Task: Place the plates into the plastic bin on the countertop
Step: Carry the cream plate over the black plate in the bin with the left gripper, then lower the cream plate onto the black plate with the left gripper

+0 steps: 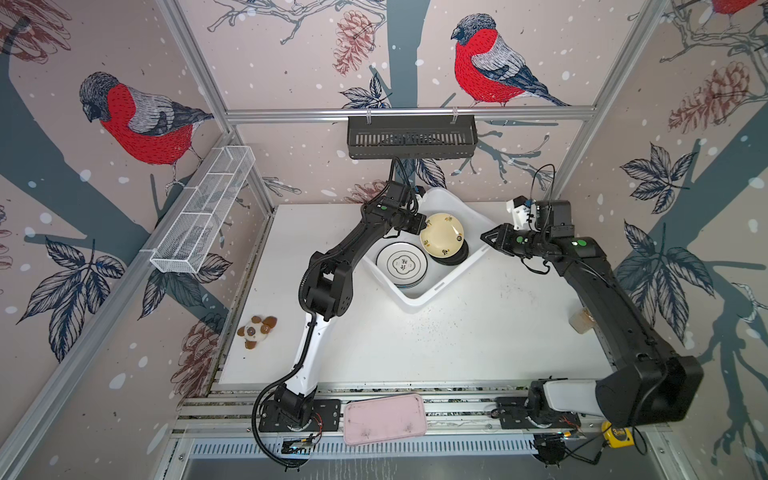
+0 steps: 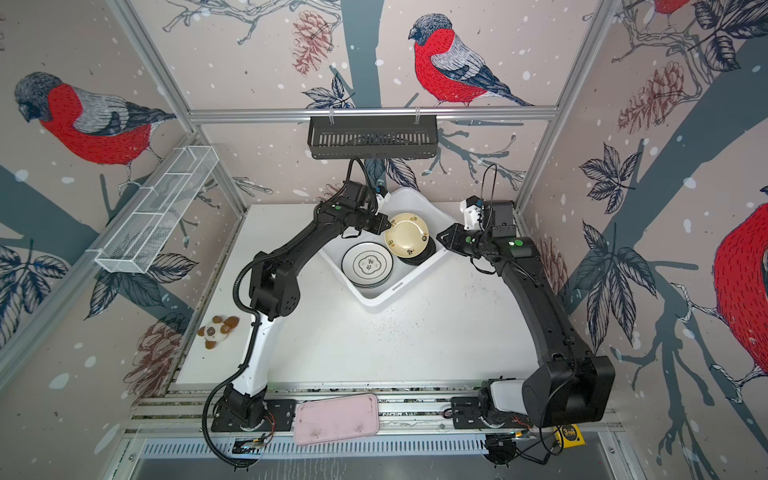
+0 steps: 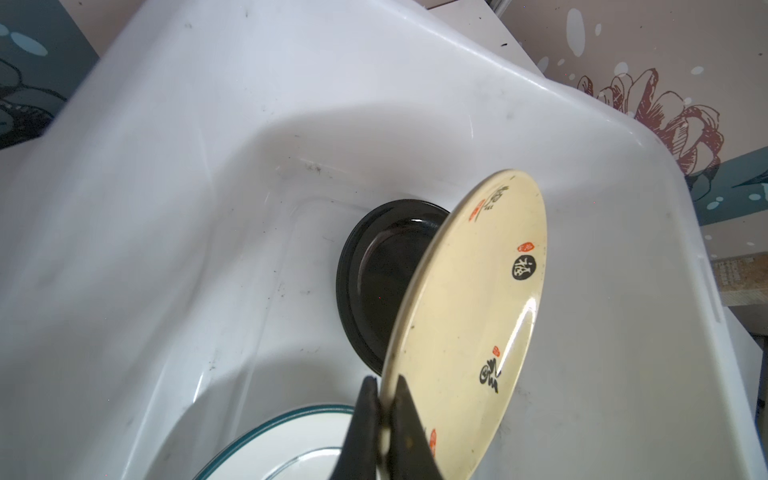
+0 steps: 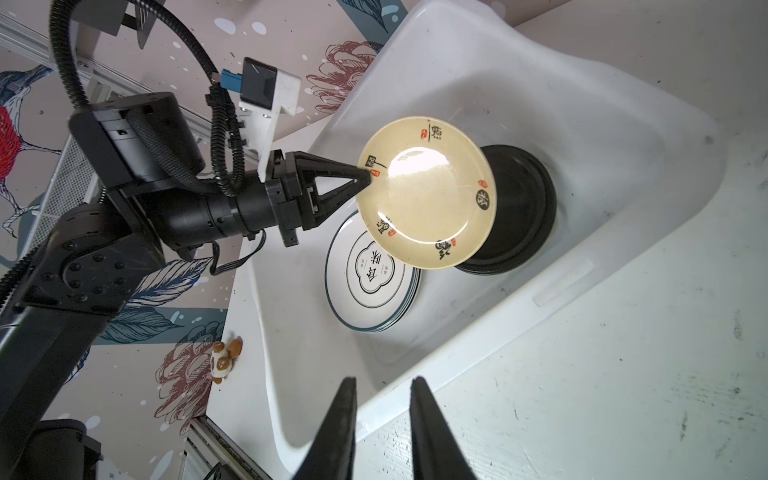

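Note:
The white plastic bin (image 1: pixel 441 286) (image 2: pixel 398 286) (image 3: pixel 208 166) (image 4: pixel 561 291) sits at an angle at the back of the countertop (image 1: pixel 457 340). My left gripper (image 1: pixel 424 226) (image 2: pixel 388 224) (image 3: pixel 384 386) (image 4: pixel 365 176) is shut on the rim of a pale yellow plate (image 1: pixel 442 235) (image 2: pixel 407 235) (image 3: pixel 469 316) (image 4: pixel 428 203), held tilted above a black plate (image 1: pixel 457 258) (image 3: pixel 374 282) (image 4: pixel 519 216) in the bin. Beside it lies a stack topped by a white dark-rimmed plate with a black emblem (image 1: pixel 401 262) (image 2: pixel 368 262) (image 4: pixel 374 272). My right gripper (image 1: pixel 484 237) (image 2: pixel 439 239) (image 4: pixel 384 382) hangs open and empty just outside the bin's right rim.
A pink tray (image 1: pixel 384 419) lies on the front rails. A small brown-and-white toy (image 1: pixel 255 331) sits at the countertop's left edge, a clear cup (image 1: pixel 582 320) at its right edge. A black slotted basket (image 1: pixel 411 137) and a white wire shelf (image 1: pixel 203 212) hang on the walls.

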Tool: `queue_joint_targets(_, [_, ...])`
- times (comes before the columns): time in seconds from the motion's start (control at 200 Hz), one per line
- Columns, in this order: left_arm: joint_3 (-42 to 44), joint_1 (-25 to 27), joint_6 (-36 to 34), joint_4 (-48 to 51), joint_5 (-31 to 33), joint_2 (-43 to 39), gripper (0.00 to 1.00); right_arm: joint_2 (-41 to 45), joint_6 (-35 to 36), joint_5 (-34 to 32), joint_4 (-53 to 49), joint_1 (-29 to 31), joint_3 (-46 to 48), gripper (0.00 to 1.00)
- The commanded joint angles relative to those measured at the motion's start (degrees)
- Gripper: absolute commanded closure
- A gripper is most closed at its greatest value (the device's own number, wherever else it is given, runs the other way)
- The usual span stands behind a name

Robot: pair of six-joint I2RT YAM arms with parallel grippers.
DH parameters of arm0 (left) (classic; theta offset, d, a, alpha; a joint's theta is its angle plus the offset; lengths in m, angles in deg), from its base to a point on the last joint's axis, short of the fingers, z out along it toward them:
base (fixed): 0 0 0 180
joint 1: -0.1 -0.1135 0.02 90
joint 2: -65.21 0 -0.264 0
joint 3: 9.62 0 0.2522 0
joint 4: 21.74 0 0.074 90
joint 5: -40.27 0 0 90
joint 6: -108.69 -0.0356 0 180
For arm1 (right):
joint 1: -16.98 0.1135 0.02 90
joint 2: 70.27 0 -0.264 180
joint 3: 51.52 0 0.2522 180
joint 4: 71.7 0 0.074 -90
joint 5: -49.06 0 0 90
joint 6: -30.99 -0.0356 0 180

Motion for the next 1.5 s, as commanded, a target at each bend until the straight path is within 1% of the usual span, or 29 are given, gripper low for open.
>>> queue_joint_targets(0.0, [-1.2,0.3,2.9,-3.8,0.2,1.6,1.00,0.9,-1.5,-1.2,-0.4,0.1,0.3,0.74])
queue_joint_targets(0.305, [-1.5,0.9,4.9,-5.3,0.3,4.4,1.00,2.9,-2.2,-1.9,-2.4,0.2,1.1,0.74])
queue_joint_targets(0.61, [-3.0,1.5,6.1,-6.2,0.1,7.3,1.00,2.5,-2.7,-1.8,-2.3,0.3,1.6,0.74])
queue_joint_targets(1.381, [-5.2,1.7,5.7,-6.3,-0.2,10.5,1.00,1.6,-3.7,-2.1,-1.7,1.4,1.6,0.74])
queue_joint_targets(1.496, [-5.4,1.7,5.5,-6.5,0.0,10.9,0.98,1.6,-3.7,-2.2,-1.6,1.6,1.8,0.74])
